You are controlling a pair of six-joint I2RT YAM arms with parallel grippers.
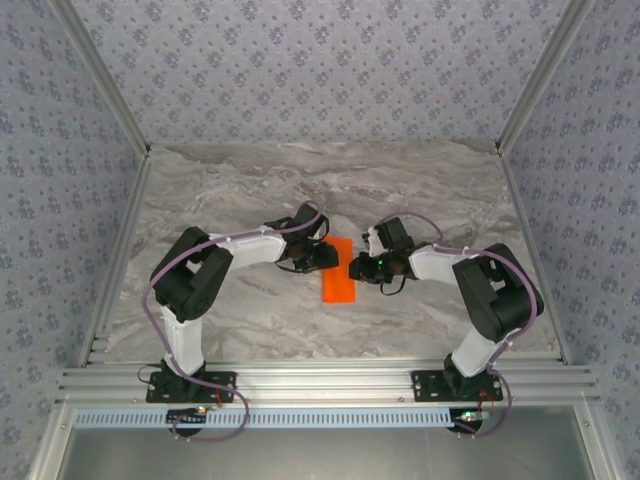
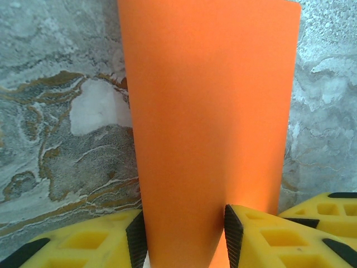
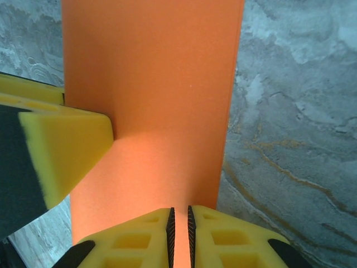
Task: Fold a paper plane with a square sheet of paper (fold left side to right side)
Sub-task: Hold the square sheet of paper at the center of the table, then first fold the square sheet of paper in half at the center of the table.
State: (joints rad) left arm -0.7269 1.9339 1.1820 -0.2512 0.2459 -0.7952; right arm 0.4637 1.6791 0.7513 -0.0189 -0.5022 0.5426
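Paper-folding at mid-table: from above, the left hand (image 1: 322,257) and right hand (image 1: 357,268) meet over an orange sheet of paper (image 1: 339,287), a narrow doubled strip lying flat at the centre of the grey table (image 1: 250,190). Left wrist view: that hand's fingers stand apart, the strip running up between them. Right wrist view: the right hand's fingers sit almost together at the strip's edge, a left finger resting on the paper nearby. The left-to-right fold looks made; next, the crease likely needs pressing without sliding the smooth, unwrinkled sheet.
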